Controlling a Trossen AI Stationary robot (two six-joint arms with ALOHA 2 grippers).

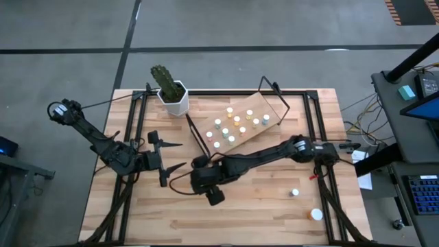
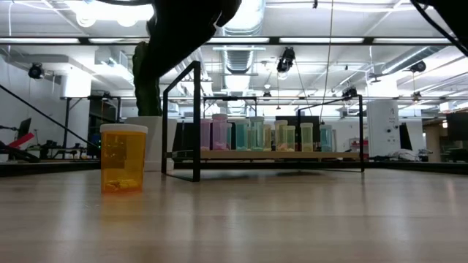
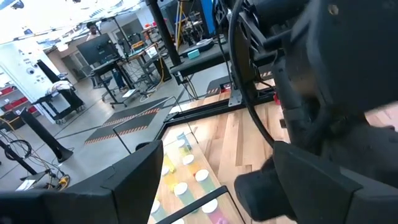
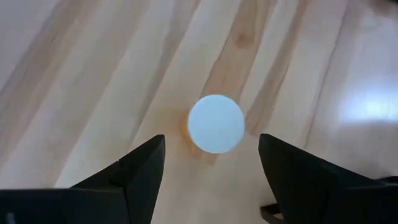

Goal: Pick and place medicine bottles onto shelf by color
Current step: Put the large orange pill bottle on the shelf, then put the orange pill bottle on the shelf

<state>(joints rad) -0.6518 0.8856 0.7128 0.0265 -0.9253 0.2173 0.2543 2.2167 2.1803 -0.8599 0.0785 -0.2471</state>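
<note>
Hovering over an orange bottle point(image 4: 216, 124) with a white cap, the right gripper point(image 4: 211, 163) is sitting released, jaws spread on either side of the cap and not touching it. In the low view that bottle point(image 2: 123, 158) is standing upright on the surface point(image 1: 274, 206), in front of the shelf point(image 1: 270, 118).

Risk, as judged: a descent slightly off centre is likely to land a finger on the cap rim and tip the bottle; a shallow pinch on the round cap could let it slip.

The left gripper point(image 1: 168, 165) is waiting open, close beside the right arm's wrist, crowding the lift path. The cactus pot point(image 1: 173, 96) is standing just beside the shelf's near corner. Two more bottles point(image 1: 295, 193) are waiting near the right edge.
</note>
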